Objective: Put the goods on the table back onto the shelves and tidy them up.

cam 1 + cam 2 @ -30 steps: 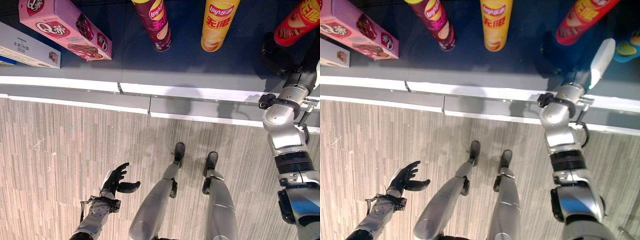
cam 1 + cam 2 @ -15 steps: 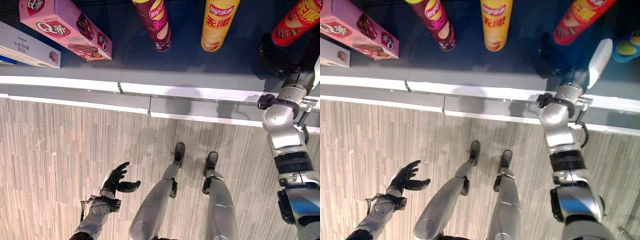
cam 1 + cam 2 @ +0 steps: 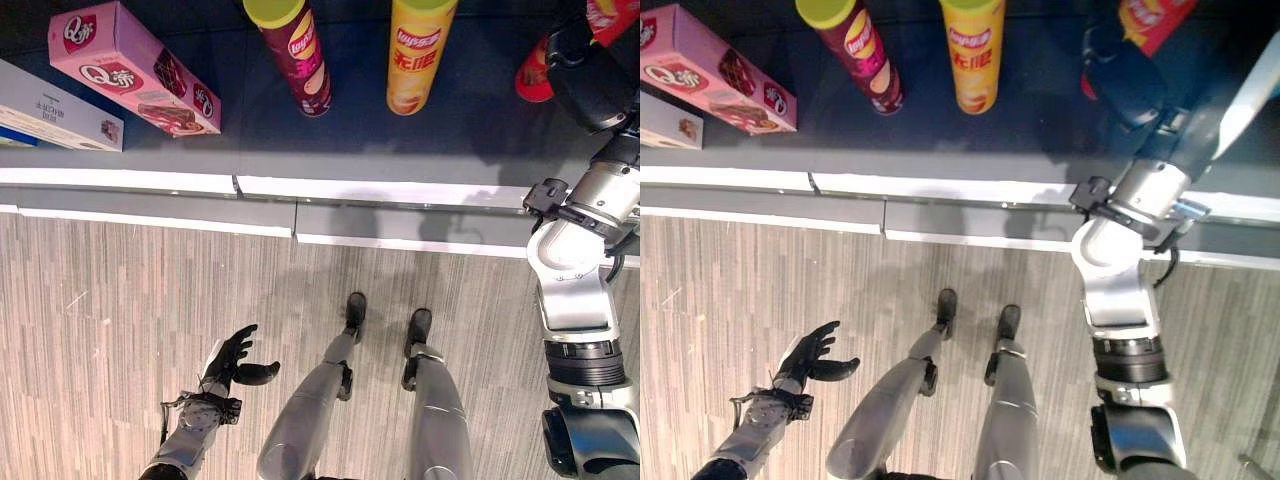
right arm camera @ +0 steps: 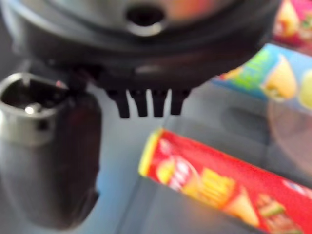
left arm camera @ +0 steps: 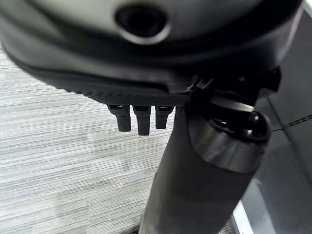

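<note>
– Red can (image 4: 209,187), where is it from my right hand (image 3: 590,85)?
– Just past the fingertips (image 4: 146,105), over the shelf (image 3: 400,140). My fingers are straight and the thumb stands apart. I cannot tell if they touch it.
– And my left hand (image 3: 232,355)?
– Fingers relaxed and spread, holding nothing, low over the floor (image 3: 100,330), well apart from that can.

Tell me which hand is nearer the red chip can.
Right. The right hand is up on the shelf right beside the red chip can; the left hand hangs low over the floor, far from it.
</note>
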Available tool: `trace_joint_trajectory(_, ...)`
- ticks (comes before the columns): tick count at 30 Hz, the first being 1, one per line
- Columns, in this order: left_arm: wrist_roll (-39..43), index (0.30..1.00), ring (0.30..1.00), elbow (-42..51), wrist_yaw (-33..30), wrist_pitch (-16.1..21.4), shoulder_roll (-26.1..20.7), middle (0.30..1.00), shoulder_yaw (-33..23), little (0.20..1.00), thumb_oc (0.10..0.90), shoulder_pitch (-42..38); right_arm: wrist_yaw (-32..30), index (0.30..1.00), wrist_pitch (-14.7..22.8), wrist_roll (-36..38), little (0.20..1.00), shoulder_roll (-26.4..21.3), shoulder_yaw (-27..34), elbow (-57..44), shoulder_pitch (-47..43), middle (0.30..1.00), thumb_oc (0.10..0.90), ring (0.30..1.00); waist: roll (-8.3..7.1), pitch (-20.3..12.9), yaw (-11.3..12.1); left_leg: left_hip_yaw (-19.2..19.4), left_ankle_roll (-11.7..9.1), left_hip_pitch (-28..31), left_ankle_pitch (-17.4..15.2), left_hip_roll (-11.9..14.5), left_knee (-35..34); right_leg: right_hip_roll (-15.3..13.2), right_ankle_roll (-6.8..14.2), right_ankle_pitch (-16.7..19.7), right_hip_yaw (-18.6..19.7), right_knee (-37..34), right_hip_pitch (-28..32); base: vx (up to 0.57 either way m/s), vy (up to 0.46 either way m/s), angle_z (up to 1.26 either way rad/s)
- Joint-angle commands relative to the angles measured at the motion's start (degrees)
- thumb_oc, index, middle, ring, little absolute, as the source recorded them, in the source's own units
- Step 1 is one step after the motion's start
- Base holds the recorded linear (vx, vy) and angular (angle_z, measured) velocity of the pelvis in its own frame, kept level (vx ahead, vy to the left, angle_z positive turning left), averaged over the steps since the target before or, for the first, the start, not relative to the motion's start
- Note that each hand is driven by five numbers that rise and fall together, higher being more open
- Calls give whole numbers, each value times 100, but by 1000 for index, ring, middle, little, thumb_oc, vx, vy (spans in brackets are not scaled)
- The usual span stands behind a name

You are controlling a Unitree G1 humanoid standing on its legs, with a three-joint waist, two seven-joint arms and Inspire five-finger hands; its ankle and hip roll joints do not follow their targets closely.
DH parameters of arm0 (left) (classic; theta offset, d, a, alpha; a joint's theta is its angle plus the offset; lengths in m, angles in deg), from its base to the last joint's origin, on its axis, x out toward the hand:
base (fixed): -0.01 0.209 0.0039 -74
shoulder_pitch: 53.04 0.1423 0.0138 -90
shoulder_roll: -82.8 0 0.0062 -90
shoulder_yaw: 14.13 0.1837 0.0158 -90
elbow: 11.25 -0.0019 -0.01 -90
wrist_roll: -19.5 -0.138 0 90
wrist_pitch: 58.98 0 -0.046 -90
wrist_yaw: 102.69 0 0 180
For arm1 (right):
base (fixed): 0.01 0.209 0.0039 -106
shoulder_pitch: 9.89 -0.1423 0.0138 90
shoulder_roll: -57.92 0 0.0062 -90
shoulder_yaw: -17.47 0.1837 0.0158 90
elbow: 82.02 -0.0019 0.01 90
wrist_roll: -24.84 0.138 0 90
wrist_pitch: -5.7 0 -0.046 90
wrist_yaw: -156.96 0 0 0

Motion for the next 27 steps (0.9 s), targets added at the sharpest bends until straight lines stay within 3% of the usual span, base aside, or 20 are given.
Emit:
trace_joint_trajectory(1,-177,900,900,-138,-88,-43,-179,900,-191,900,800,361,-63,900,599,-521,900,18,581,-899,-102,900,800,900,-516,-165,-149,53,-182,44,-1533,365,1161,-600,699,1754,5,-1998,472,-15,45,-3)
trace_joint_trajectory(4,-287,900,900,-285,-78,-62,-83,900,-244,900,800,404,6,900,625,-656,900,156,824,-1212,455,900,800,900,-697,-332,-238,103,-143,266,-1650,385,1232,-607,717,1770,-10,-2058,696,0,71,-11)
trace_joint_trajectory(7,-342,900,900,-352,-61,-72,-83,900,-262,900,800,408,80,900,626,-695,900,145,916,-1355,672,900,800,900,-781,-426,-276,169,-119,445,-1748,405,1295,-617,727,1767,-6,-2076,860,30,101,-21)
trace_joint_trajectory(8,-412,900,900,-396,39,-91,-111,900,-318,900,800,406,322,900,738,-499,900,42,1063,-1437,974,900,800,900,-923,-637,-370,267,-62,704,-1828,403,1317,-653,765,1800,11,-2117,1026,38,159,-20)
trace_joint_trajectory(13,-592,900,900,-391,281,-98,-285,900,-538,900,800,432,1121,900,1013,317,900,-142,1234,-1301,1666,900,800,900,-1088,-967,-517,513,23,1345,-1766,463,836,-691,889,1881,-96,-2057,1204,37,171,-31)
trace_joint_trajectory(18,-696,900,900,-270,478,-126,-364,900,-638,900,800,538,1720,900,1091,699,900,-373,1126,-1079,2216,900,800,900,-990,-1160,-477,931,32,1775,-1442,760,227,-795,790,1455,-980,-1473,1554,-46,100,-68)
trace_joint_trajectory(21,-771,900,900,-248,539,-149,-374,900,-680,900,800,583,1936,900,1097,764,900,-417,1147,-1045,2448,900,800,900,-972,-1313,-395,1221,60,1865,-1277,850,-47,-886,730,1278,-1284,-949,1782,-64,93,-71)
trace_joint_trajectory(22,-806,900,900,-299,561,-182,-341,900,-766,900,800,654,2036,900,1067,770,900,-402,1110,-971,2499,900,800,900,-1019,-1528,-252,1509,45,1927,-1284,955,-209,-984,821,1099,-1523,-599,2116,-69,43,-177)
trace_joint_trajectory(24,-822,900,900,-439,591,-247,-320,900,-919,900,800,770,2066,900,968,781,900,-378,1021,-756,2432,900,800,900,-1251,-1801,17,2107,-35,1886,-1258,1104,-172,-1274,930,1338,-2182,-698,2662,-113,-79,-197)
trace_joint_trajectory(27,-796,900,900,-501,579,-272,-332,900,-1018,900,800,816,2038,900,916,768,900,-369,937,-645,2353,900,800,900,-1395,-1927,135,2414,-92,1828,-1239,1221,-75,-1335,973,1537,-2453,-947,2920,-98,-134,-124)
